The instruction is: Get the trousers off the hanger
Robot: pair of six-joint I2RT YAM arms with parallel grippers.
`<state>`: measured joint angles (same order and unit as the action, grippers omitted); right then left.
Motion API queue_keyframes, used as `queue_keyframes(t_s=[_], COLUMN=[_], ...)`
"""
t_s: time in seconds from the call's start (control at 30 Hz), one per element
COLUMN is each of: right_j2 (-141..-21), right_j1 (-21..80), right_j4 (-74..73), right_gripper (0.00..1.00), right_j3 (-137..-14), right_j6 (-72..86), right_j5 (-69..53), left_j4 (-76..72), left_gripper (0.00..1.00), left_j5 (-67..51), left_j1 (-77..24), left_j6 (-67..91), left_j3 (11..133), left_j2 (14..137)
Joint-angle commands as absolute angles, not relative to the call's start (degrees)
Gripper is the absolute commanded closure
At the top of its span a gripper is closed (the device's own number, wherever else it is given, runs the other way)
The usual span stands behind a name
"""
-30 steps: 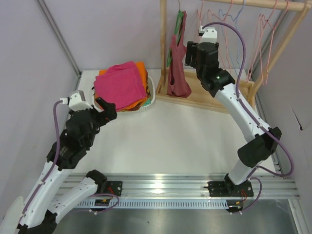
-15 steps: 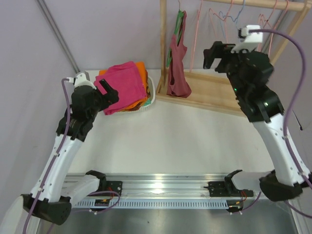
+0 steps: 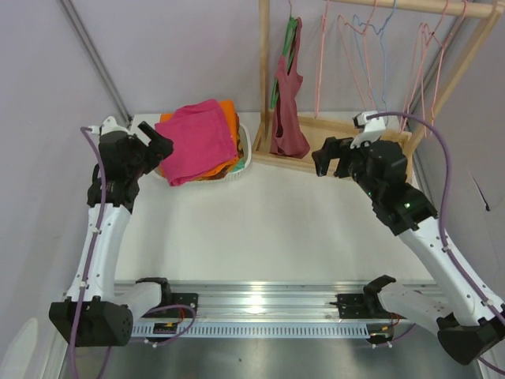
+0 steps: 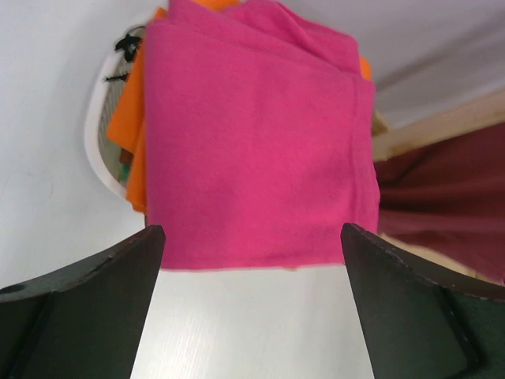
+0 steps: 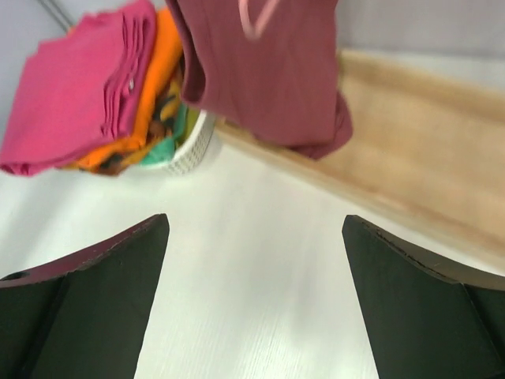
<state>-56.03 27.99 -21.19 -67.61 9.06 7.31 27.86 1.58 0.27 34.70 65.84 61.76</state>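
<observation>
The magenta trousers (image 3: 197, 138) lie folded on top of the stack in the white basket (image 3: 243, 154). They fill the left wrist view (image 4: 252, 150) and show at the left of the right wrist view (image 5: 71, 87). The light-pink hanger (image 3: 318, 79) hangs bare on the wooden rack's rail. My left gripper (image 3: 155, 144) is open and empty just left of the trousers' near edge; its jaws frame that edge without touching it (image 4: 252, 234). My right gripper (image 3: 331, 162) is open and empty above the table in front of the rack (image 5: 254, 221).
An orange folded cloth (image 3: 230, 118) lies under the trousers. A maroon garment (image 3: 288, 110) hangs on a green hanger (image 3: 292, 39) at the rack's left post. A light-blue hanger (image 3: 383, 55) and more pink ones hang further right. The rack's wooden base (image 3: 347, 162) lies along the back.
My right arm has swung away from the rail and come down in front of the rack's base. My left arm has moved back and left beside the basket. Both grippers stay open.
</observation>
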Motion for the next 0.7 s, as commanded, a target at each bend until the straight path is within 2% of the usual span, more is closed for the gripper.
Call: queue_keyframes(t_s=[0.0, 0.17, 0.4, 0.67], right_j2=[-53.4, -50.5, -51.1, -49.0], right_j1=[27.9, 27.9, 27.9, 28.0], right_j4=[-16.2, -11.1, -11.9, -8.6], right_gripper=[0.01, 0.01, 0.01, 0.01], right_j3=[-63.9, -58.7, -57.5, -55.2], right_j6=[13.7, 13.5, 12.7, 16.0], right_j5=[3.3, 0.7, -1.6, -1.4], left_j4=[17.4, 10.0, 1.1, -4.9], left_gripper=[0.0, 0.01, 0.02, 0.14], left_j5=[-5.8, -6.9, -6.5, -13.3], left_j1=[5.4, 8.3, 11.0, 13.9], left_j6=[38.4, 37.5, 35.6, 33.2], left_j3=[60.0, 58.3, 56.1, 57.0], left_j2=[62.7, 68.8, 73.7, 81.1])
